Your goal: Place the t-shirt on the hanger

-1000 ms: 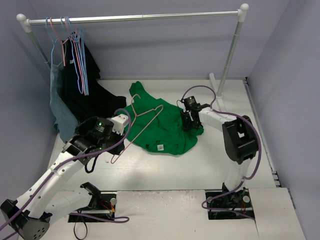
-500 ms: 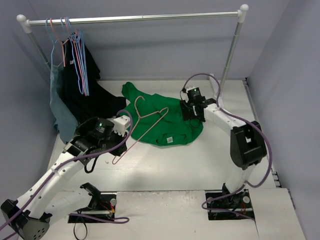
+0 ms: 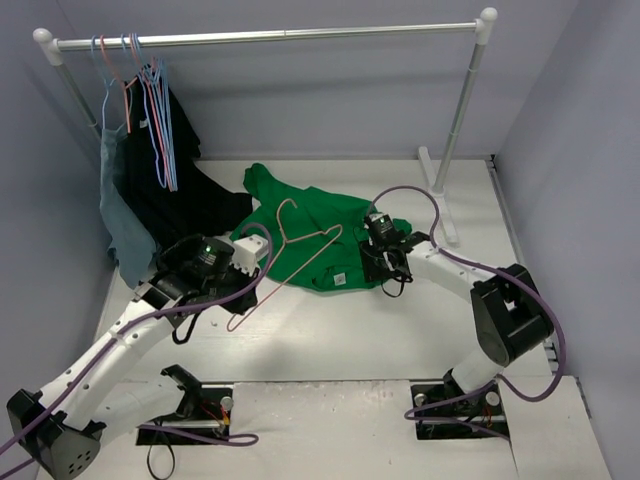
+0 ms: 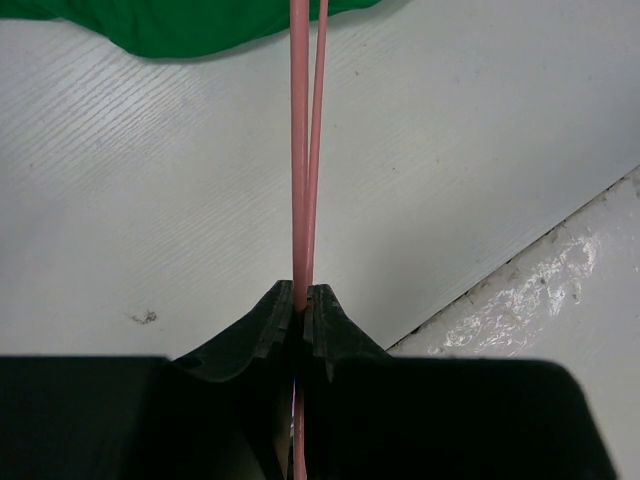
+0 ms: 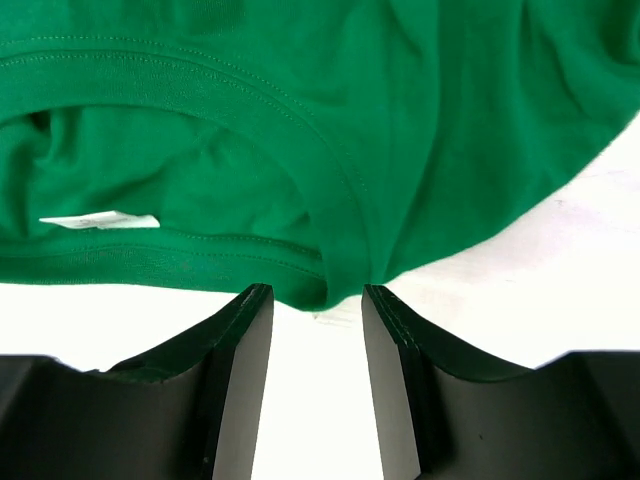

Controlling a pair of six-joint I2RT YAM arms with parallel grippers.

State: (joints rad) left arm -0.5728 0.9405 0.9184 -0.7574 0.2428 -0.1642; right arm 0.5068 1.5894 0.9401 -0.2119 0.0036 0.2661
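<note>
Mid-frame, the green t-shirt lies with its collar edge between the parted jaws of the right gripper; lower left, the left gripper pinches the pink hanger, angled diagonally toward the shirt

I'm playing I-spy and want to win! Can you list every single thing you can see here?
bright green cloth t-shirt: one, green, crumpled mid-table
thin pink wire hanger: one, pink, lying partly over the t-shirt
blue wire hangers: several, blue, rail's left end
black garment: one, black, hanging at left
grey-blue garment: one, grey-blue, beside the black one
metal clothes rail: one, silver, across the back
table: one, white
left gripper: one, black, shut on the hanger
right gripper: one, black, open at the t-shirt's collar
</note>
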